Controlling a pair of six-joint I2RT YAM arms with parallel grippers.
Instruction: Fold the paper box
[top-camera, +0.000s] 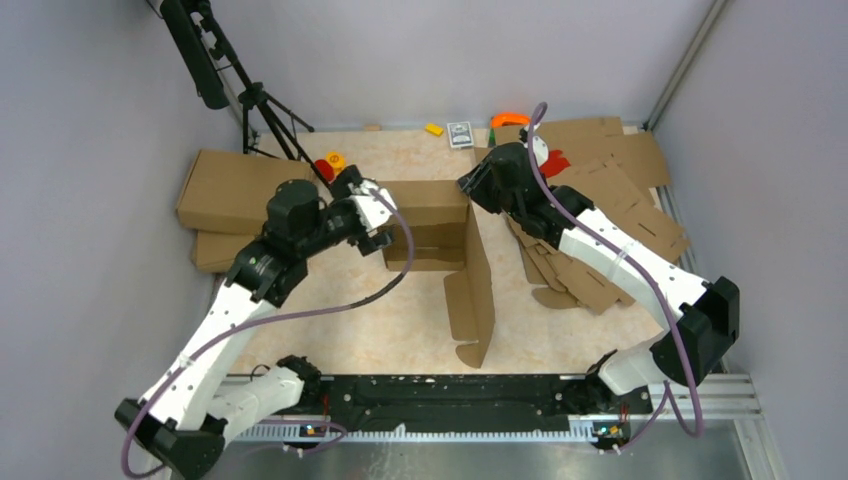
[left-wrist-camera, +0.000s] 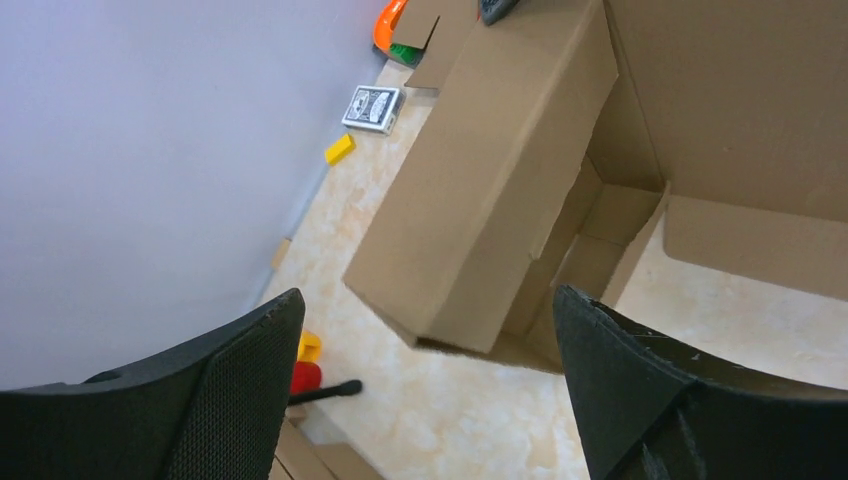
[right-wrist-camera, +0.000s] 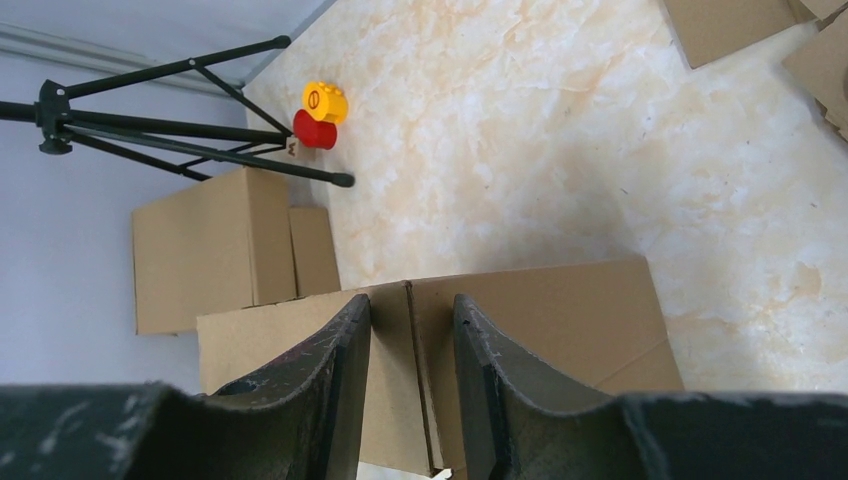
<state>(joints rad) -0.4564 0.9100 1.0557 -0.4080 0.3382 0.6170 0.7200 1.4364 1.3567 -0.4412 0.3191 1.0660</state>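
Observation:
The paper box (top-camera: 432, 203) is brown cardboard in the middle of the table, partly formed, with one tall panel (top-camera: 481, 290) standing on edge toward the near side. My left gripper (top-camera: 380, 215) is at the box's left end. In the left wrist view it (left-wrist-camera: 425, 292) is wide open and empty, with the box (left-wrist-camera: 490, 190) just ahead of it. My right gripper (top-camera: 478, 185) is at the box's far right corner. In the right wrist view it (right-wrist-camera: 410, 300) is nearly closed and straddles a thin cardboard edge of the box (right-wrist-camera: 560, 320), with a finger pressed against the cardboard on each side.
A heap of flat cut cardboard sheets (top-camera: 610, 230) lies at the right. Folded boxes (top-camera: 225, 190) are stacked at the left. A black tripod (top-camera: 265, 110) stands at the back left beside a red and yellow toy (top-camera: 330, 165). A card deck (top-camera: 460, 133) lies at the back wall.

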